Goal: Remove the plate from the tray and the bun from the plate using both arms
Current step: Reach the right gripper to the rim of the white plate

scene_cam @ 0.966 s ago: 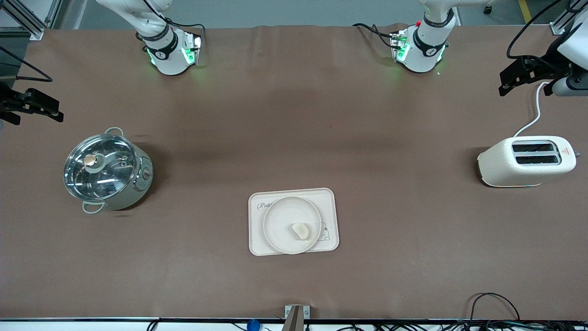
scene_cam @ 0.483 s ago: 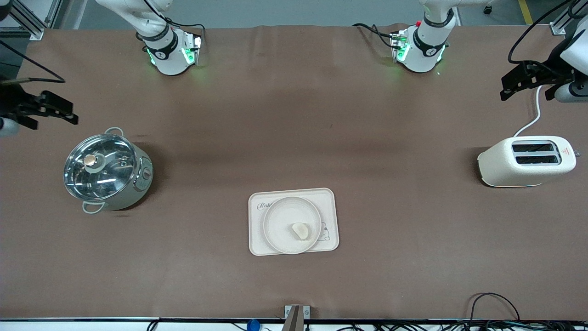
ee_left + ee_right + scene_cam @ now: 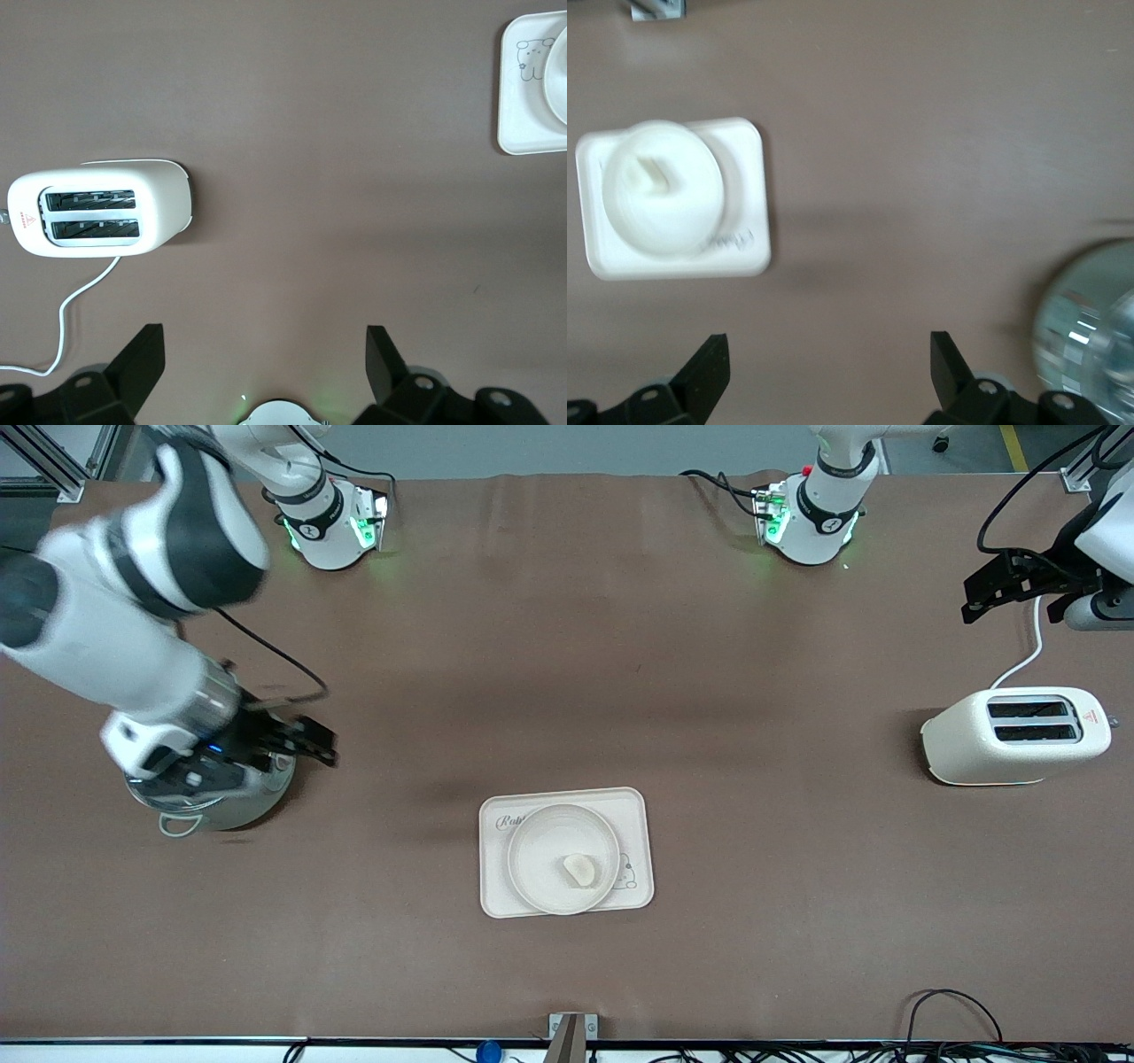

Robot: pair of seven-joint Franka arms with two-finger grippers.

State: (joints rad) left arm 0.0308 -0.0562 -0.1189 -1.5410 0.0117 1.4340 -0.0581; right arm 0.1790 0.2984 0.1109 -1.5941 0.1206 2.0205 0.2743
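Matt cream tray, glossy toaster, shiny metal pot

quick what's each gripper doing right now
Left gripper: open, empty, above the table near the toaster.
Right gripper: open, empty, over the pot.

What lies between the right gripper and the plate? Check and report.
Nothing visible. The right gripper, open, hangs over the pot; only bare table lies between it and the plate, which sits on the tray with the bun.
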